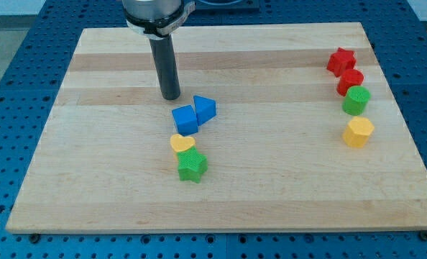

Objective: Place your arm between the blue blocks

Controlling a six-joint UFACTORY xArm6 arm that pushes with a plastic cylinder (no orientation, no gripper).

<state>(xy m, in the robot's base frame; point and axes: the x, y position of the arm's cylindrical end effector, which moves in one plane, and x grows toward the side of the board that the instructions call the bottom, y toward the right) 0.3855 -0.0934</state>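
Two blue blocks sit near the board's middle, touching each other: a blue cube (185,119) and a blue triangular block (204,108) just to its upper right. My tip (170,97) rests on the board a little to the upper left of the blue cube, apart from both blue blocks. The rod rises straight up from it to the view's top.
A yellow heart block (182,144) and a green star block (193,166) lie just below the blue cube. At the view's right stand a red star (340,61), a red block (350,81), a green block (356,101) and a yellow hexagon block (358,132). The wooden board (91,180) lies on a blue perforated table.
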